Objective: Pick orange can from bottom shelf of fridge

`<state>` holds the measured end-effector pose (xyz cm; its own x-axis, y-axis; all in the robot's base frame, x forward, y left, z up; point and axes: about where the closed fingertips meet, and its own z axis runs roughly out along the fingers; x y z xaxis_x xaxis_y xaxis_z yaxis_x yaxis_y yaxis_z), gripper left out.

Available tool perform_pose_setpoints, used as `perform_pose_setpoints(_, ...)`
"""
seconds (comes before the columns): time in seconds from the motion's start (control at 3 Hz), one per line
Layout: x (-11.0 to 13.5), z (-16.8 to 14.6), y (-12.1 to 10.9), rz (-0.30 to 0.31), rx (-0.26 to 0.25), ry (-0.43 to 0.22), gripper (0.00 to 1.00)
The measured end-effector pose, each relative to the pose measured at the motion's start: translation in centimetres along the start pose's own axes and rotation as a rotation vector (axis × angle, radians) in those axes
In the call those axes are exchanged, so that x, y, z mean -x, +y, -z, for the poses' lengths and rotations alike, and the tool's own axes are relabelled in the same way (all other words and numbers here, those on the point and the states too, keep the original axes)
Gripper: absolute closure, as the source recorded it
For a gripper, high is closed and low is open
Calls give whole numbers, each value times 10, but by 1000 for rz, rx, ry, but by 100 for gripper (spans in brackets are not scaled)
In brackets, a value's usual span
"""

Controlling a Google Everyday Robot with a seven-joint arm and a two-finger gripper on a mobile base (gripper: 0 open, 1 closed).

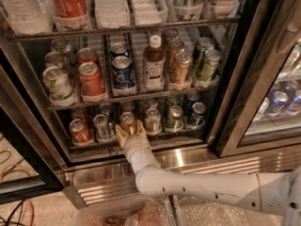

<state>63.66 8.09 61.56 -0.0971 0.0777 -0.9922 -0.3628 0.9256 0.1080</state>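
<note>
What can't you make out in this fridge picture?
- Camera view: the gripper, at the orange can on the bottom shelf, hides the can's lower part.
- Rear cans there: blocked by front cans.
- Top-shelf bottles: cut off by the upper edge.

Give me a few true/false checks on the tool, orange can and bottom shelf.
1. The tool is at the orange can on the bottom shelf. True.
2. The bottle stands on the bottom shelf. False: it is on the shelf above.
3. A red can sits at the left end of the bottom shelf's front row. True.
4. The orange can is out of the fridge. False: it stands on the bottom shelf.
</note>
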Motion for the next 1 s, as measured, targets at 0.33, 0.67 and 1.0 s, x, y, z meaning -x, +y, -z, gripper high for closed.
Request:
perform_pose_setpoints(0.33, 20, 19, 14, -15, 44, -32, 66)
perform_pose_setpoints(0.67, 29, 27, 21, -18, 66, -38, 89)
perform_pose_setpoints(1.0, 33, 30, 25, -16, 77, -38, 100)
